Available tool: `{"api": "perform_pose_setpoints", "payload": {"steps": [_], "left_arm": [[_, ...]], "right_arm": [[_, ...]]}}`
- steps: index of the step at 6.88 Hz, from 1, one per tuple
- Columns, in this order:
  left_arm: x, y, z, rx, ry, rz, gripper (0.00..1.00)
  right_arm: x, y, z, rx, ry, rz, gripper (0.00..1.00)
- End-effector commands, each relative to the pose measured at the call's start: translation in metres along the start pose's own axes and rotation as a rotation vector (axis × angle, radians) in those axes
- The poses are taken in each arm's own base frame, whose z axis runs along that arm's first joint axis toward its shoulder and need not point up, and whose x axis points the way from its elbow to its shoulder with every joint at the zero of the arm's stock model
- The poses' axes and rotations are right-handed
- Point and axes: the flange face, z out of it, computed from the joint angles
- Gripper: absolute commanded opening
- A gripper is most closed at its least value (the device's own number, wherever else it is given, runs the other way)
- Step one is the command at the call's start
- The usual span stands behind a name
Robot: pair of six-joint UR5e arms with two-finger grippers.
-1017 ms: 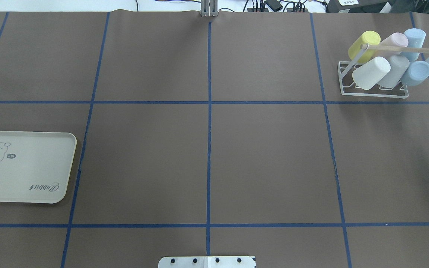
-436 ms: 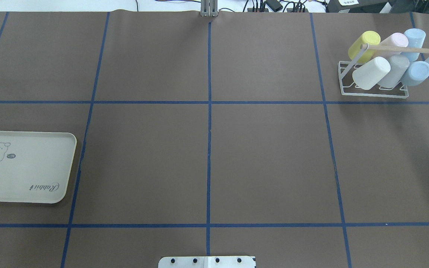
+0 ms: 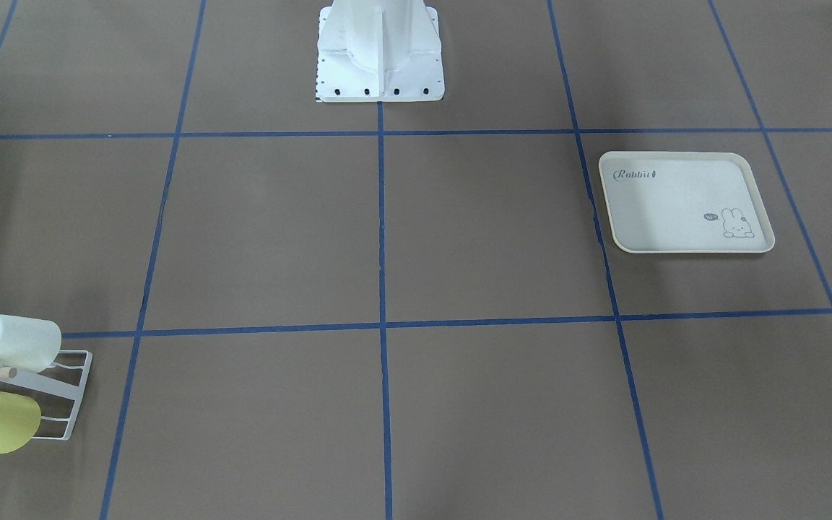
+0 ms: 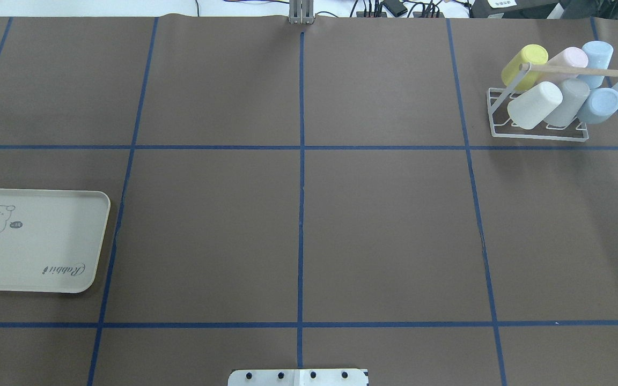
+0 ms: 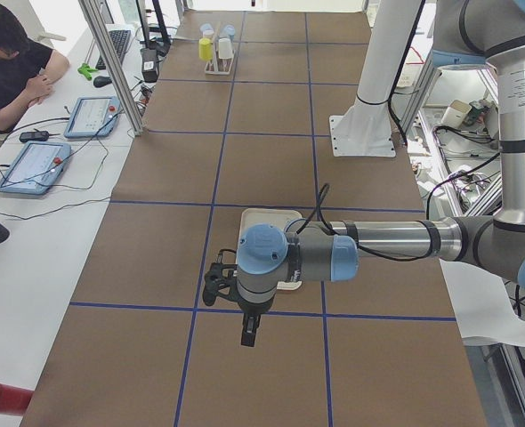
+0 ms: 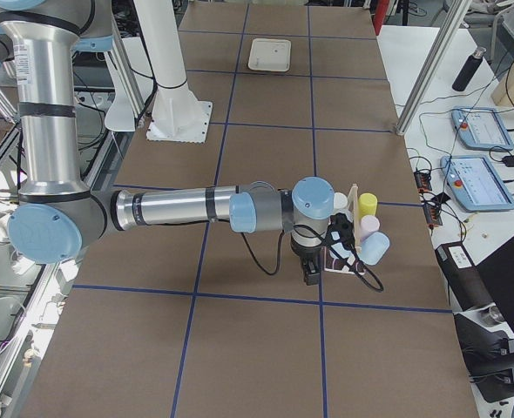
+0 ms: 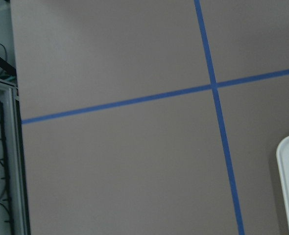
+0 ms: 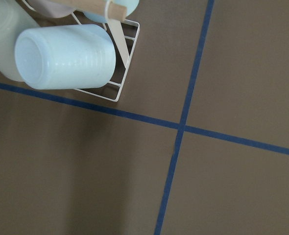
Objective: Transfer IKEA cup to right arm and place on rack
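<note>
The white wire rack (image 4: 538, 133) with its wooden dowel (image 4: 577, 70) stands at the table's far right. It holds several cups: yellow (image 4: 524, 65), pink, grey, white (image 4: 534, 105) and two pale blue. The rack also shows in the front view (image 3: 73, 393) and the right wrist view (image 8: 129, 54), with a pale blue cup (image 8: 66, 56). Both arms show only in the side views. My right gripper (image 6: 341, 235) hangs beside the rack, my left gripper (image 5: 216, 283) near the tray; I cannot tell whether either is open or shut. I see no cup in either.
The cream rabbit-print tray (image 4: 106, 214) lies empty at the left edge, also in the front view (image 3: 683, 206). The robot's white base (image 3: 380, 50) stands at the near middle. Operators' tablets and cables line a side table (image 5: 40, 165).
A faint shadow on the table's right side has faded. The rack, cups and tray have not moved.
</note>
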Motion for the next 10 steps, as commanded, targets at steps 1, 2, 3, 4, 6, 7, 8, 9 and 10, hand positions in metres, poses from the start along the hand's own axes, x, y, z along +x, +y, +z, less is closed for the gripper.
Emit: {"api": "perform_pose_setpoints", "payload": {"steps": [1,2,3,4,6,7,8,9,10], "left_arm": [[0.039,-0.018,0.032,-0.065,0.021,0.087,1.00],[0.052,-0.024,0.039,-0.071,0.025,0.128,1.00],[0.055,-0.025,0.037,-0.049,0.026,0.152,1.00],[0.055,-0.026,0.037,-0.046,0.024,0.155,1.00],[0.050,-0.027,0.042,-0.059,0.025,0.134,1.00],[0.052,-0.034,0.039,-0.057,0.022,0.133,1.00],[0.052,-0.035,0.037,-0.054,0.015,0.134,1.00],[0.048,-0.033,0.043,-0.065,0.018,0.126,1.00],[0.048,-0.031,0.042,-0.063,0.013,0.131,1.00]], "right_arm": [[0.018,0.040,0.019,-0.045,-0.002,0.041,1.00],[0.020,0.046,0.020,-0.045,-0.002,0.045,1.00],[0.018,0.047,0.019,-0.044,0.000,0.043,1.00],[0.019,0.048,0.020,-0.047,0.001,0.047,1.00],[0.023,0.052,0.022,-0.074,0.005,0.081,1.00],[0.023,0.048,0.019,-0.103,0.002,0.111,1.00],[0.026,0.053,0.022,-0.113,0.021,0.113,1.00],[0.024,0.055,0.017,-0.104,0.030,0.106,1.00],[0.021,0.055,0.013,-0.094,0.032,0.108,1.00]]}}
